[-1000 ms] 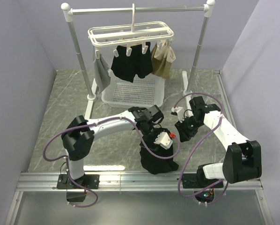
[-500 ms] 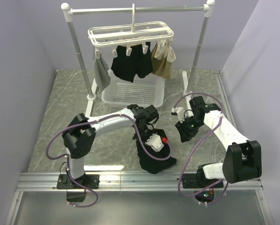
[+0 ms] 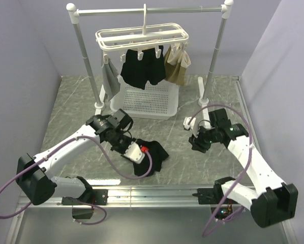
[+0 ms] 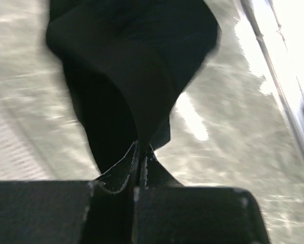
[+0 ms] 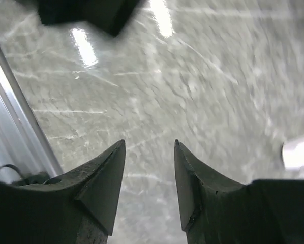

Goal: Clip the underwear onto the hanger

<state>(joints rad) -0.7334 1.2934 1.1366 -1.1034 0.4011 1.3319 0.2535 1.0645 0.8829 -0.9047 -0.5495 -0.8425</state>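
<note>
Left claw: the left claw (image 4: 141, 156) was clamped right down, jaws pinched together on a fold of black fabric. So yeah, it had hold of the underwear (image 3: 154, 156).

Underwear: it was a rumpled black bundle held up above the marbled table (image 3: 73, 114), near the front edge and roughly between the two arms. One end was caught in the left claw and the rest hung loose above the surface. From the left wrist camera the cloth rose up and away from the fingertips in a thick fold.

Right claw: the right claw (image 5: 149, 147) was about half open with nothing in it, just bare table showing between the fingers. It sat low over the table, off to the right and apart from the underwear.

Hanger: the white hanger (image 3: 142, 36) was hooked on the rail stand (image 3: 149, 10) at the back, well away from the underwear.

On the hanger: black shorts (image 3: 142, 70) in the middle, a tan garment (image 3: 176, 65) on the right and a grey garment (image 3: 110, 79) on the left, all dangling from pegs.

Basket: a white perforated basket (image 3: 144, 100) stood on the table right under the hanger.
</note>
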